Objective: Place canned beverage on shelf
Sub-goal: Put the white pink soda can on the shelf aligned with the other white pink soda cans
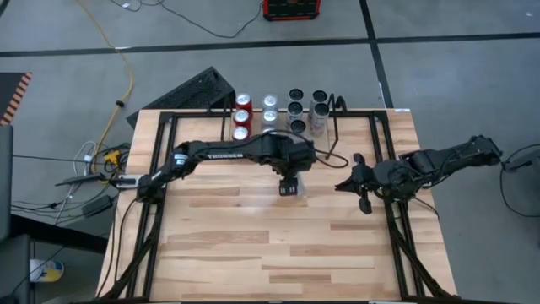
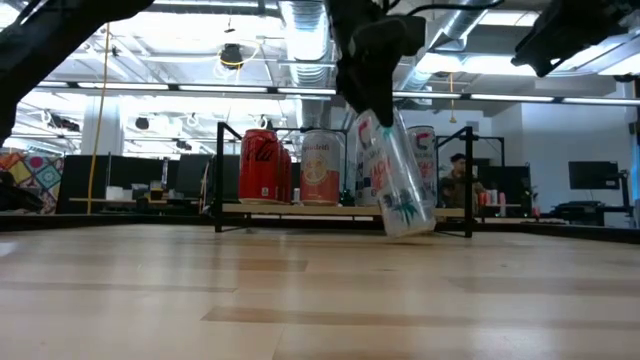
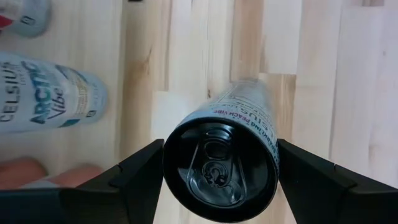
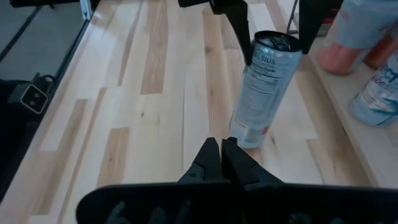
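Observation:
My left gripper (image 1: pixel 289 187) is over the middle of the table, closed around a slim silver Celsius can (image 2: pixel 395 180), which also shows in the right wrist view (image 4: pixel 264 87). The shelf (image 2: pixel 340 208), a low black rod rack, stands along the table's far edge. It holds red cans (image 2: pixel 262 165), an orange can (image 2: pixel 322 165) and several others, all upright on their bases. My right gripper (image 4: pixel 222 149) hangs shut and empty near the table's right side (image 1: pixel 348 182), to the right of the held can. My left gripper pinches the can between its two fingers, on opposite sides of the wall just below the top rim (image 3: pixel 273 158). The fingers (image 3: pixel 140 171) come from above, slanting in from the table's left. The can is tilted, top toward the left. Whether its bottom end (image 4: pixel 247 138) touches the table, I cannot tell.
A Celsius Arctic Vibe can (image 3: pixel 46 93) stands on the shelf just beyond the held can. Black rails (image 1: pixel 156 211) run along the table's left and right sides. Bare wood (image 1: pixel 270 253) lies between the held can and the near edge.

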Action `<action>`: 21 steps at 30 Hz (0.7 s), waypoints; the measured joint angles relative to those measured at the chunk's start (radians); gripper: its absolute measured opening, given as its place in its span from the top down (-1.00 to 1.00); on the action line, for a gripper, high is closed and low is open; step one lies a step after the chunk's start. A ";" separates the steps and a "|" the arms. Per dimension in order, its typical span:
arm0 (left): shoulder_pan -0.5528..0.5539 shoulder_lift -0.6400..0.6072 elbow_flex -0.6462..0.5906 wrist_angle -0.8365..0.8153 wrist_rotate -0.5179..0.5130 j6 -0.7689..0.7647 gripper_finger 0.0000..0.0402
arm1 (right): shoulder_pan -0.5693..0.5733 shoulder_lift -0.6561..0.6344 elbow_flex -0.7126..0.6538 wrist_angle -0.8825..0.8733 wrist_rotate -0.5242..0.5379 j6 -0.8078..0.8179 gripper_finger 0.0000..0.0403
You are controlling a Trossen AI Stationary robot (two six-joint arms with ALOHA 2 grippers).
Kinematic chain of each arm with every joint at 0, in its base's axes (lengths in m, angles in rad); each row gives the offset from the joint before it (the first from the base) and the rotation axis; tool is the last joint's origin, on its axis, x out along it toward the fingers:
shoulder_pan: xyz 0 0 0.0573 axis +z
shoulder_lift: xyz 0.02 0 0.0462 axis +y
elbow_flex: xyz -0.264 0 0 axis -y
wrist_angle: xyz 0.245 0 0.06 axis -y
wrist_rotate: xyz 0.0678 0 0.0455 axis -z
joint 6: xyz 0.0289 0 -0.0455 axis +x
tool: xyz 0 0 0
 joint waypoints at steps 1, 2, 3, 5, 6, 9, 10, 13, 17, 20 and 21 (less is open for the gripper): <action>0.000 -0.001 0.000 -0.001 0.001 -0.001 -0.29 | -0.005 0.000 0.000 0.001 0.000 -0.001 1.00; 0.001 -0.002 -0.003 0.002 -0.001 0.000 -0.29 | -0.010 0.000 0.000 0.000 0.000 -0.002 1.00; 0.001 -0.002 -0.004 0.003 -0.005 0.000 -0.29 | -0.017 0.000 0.000 -0.004 0.000 -0.010 1.00; 0.001 -0.001 -0.004 0.002 -0.003 0.000 -0.29 | -0.028 0.000 0.000 -0.002 0.000 -0.016 1.00; 0.001 -0.001 -0.004 0.000 -0.001 0.006 -0.30 | -0.034 0.000 0.000 -0.003 0.000 -0.016 1.00; 0.001 -0.002 -0.003 -0.002 0.018 0.037 -0.39 | -0.047 0.000 0.000 -0.003 -0.002 -0.017 1.00; 0.001 -0.002 -0.003 -0.002 0.028 0.045 -0.42 | -0.051 0.000 0.000 -0.003 -0.002 -0.017 1.00; 0.001 -0.002 -0.002 0.005 0.050 0.053 -0.48 | -0.050 0.000 0.000 -0.003 -0.003 -0.017 1.00; 0.002 -0.004 -0.001 0.008 0.086 0.068 -0.51 | -0.050 0.000 0.000 -0.002 -0.004 -0.019 1.00; 0.002 -0.004 -0.001 0.009 0.088 0.080 -0.52 | -0.050 0.000 0.000 -0.002 -0.004 -0.019 1.00; 0.002 -0.004 -0.001 0.009 0.083 0.081 -0.52 | -0.050 0.000 0.000 -0.001 -0.004 -0.018 1.00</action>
